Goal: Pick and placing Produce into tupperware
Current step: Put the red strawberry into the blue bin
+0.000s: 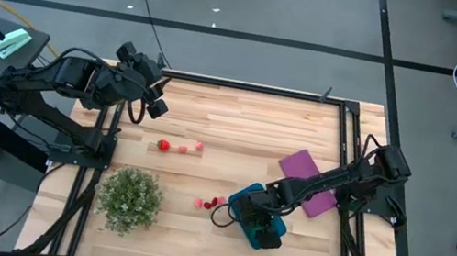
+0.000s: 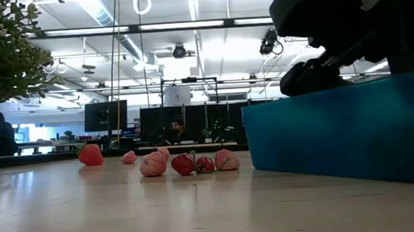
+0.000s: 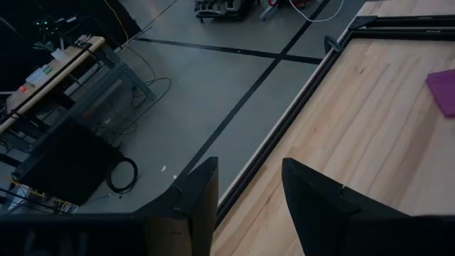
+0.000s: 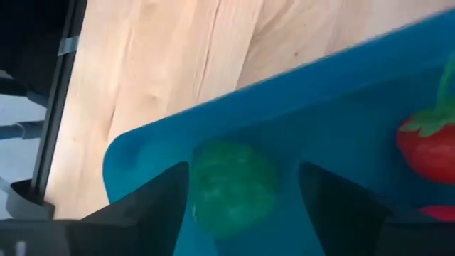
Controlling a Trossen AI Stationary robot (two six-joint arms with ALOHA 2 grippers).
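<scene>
The teal-blue tupperware (image 1: 265, 235) sits near the table's near edge, right of the middle. My right gripper (image 4: 242, 174) hovers over it, open. A round green piece (image 4: 231, 188) lies on the container floor between the fingers, and a red strawberry (image 4: 426, 146) lies farther along inside. Outside the container, four small red and pink pieces (image 1: 209, 203) lie just left of it. A red one (image 1: 164, 145) and two pinkish ones (image 1: 198, 148) lie farther back and to the left. My left gripper (image 1: 158, 105) waits, open, at the far left.
A bushy green plant clump (image 1: 131, 200) stands at the near left. A flat purple rectangle (image 1: 306, 178) lies under my right arm, toward the right side. Black frame rails (image 1: 346, 148) run along the table's edges. Bare wood shows between the far edge and the produce.
</scene>
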